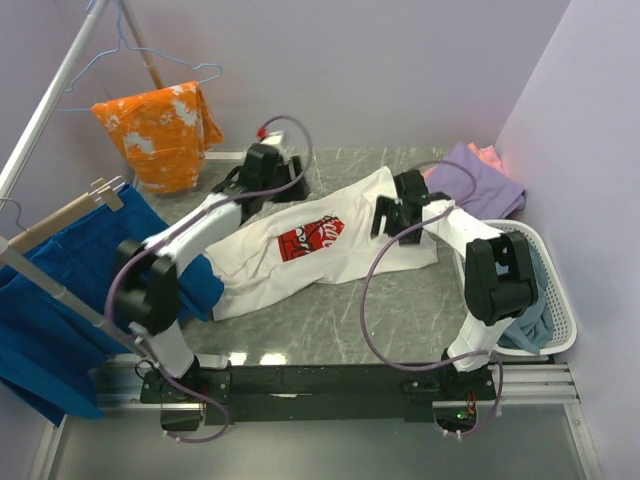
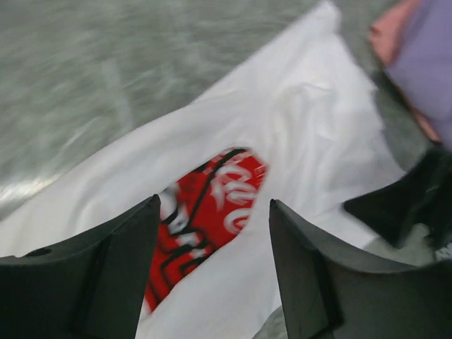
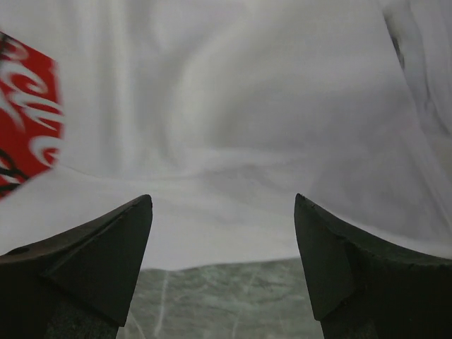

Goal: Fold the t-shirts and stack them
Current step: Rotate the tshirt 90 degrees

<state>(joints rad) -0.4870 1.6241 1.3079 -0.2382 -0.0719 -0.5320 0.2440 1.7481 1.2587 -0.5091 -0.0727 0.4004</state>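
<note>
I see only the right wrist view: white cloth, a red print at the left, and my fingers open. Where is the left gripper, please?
Observer: The left gripper is open and holds nothing. It hangs near the far edge of the white t-shirt.
Operator: Are other shirts on the table?
Observer: Yes. A purple t-shirt lies at the far right, and a salmon-pink one shows just behind it.
Operator: Is anything else on that side?
Observer: A white basket stands at the right, with grey-blue cloth in it.
</note>
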